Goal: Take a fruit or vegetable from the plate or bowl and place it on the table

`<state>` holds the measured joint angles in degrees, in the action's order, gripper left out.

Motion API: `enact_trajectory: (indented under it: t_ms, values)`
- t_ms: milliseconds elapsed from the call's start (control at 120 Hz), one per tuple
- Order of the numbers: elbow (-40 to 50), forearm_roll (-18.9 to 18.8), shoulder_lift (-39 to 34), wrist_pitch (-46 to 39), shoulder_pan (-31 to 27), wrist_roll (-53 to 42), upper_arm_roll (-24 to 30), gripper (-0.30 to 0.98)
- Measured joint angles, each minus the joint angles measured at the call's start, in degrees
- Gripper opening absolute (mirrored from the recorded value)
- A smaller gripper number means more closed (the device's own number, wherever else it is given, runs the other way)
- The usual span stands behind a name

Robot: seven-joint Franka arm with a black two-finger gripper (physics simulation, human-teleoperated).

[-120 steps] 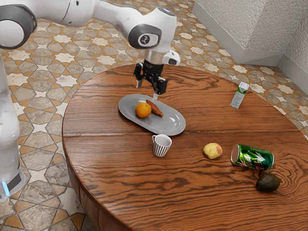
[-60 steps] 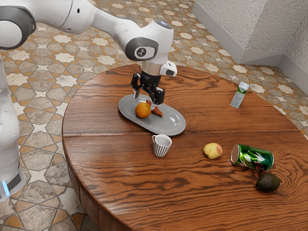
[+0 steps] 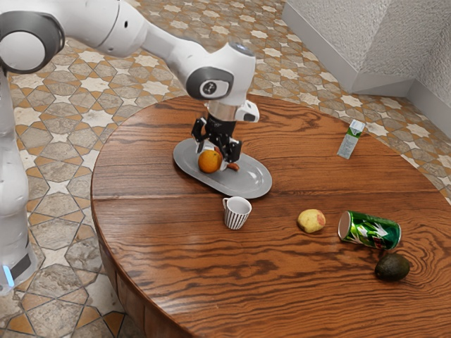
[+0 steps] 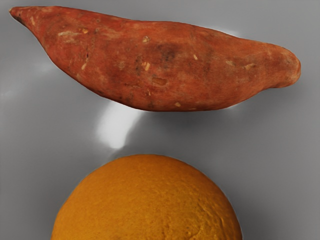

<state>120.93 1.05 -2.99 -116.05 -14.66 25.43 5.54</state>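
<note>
Orange-skinned, the fruit [image 3: 208, 162] sits on the plate [image 3: 248, 185] just beneath the end effector [image 3: 213, 158], whose fingers stand wide apart, gripping nothing, presumably to straddle it before closing.

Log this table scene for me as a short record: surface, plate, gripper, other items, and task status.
surface: round wooden table
plate: gray oval plate with orange and sweet potato
gripper: gripper open, low over the plate; contact with the orange unclear
other items: striped mug, yellow-red fruit or vegetable, green can on its side, avocado, carton
status: orange and sweet potato not yet moved to table
</note>
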Motion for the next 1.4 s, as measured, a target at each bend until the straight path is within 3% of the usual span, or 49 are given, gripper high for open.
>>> enact_trajectory:
  t_ms: [317,475,650,783,892,1008,1142,1317,1400]
  values:
    - [0.25,0.0,2.02,-1.31,0.02,0.56,0.0,0.69]
    - [0.26,-0.04,2.17,-1.67,0.02,1.23,-0.03,0.41]
    - [-0.59,-0.42,0.72,-1.14,-0.06,1.95,0.0,0.36]
    - [-14.36,-0.84,0.52,4.1,0.47,2.35,-0.75,0.36]
    - [-28.98,-1.41,7.2,10.42,1.97,2.39,-3.98,0.38]
    - [-40.74,-1.4,17.91,15.38,-7.05,2.06,-4.73,0.37]
    - [-48.15,-1.26,25.62,19.22,-10.61,1.7,-4.76,0.36]
    - [-50.24,-1.25,27.73,21.96,-11.58,1.31,-4.74,0.36]
    - [-50.22,-1.14,27.83,22.53,-11.61,0.88,-4.74,0.49]
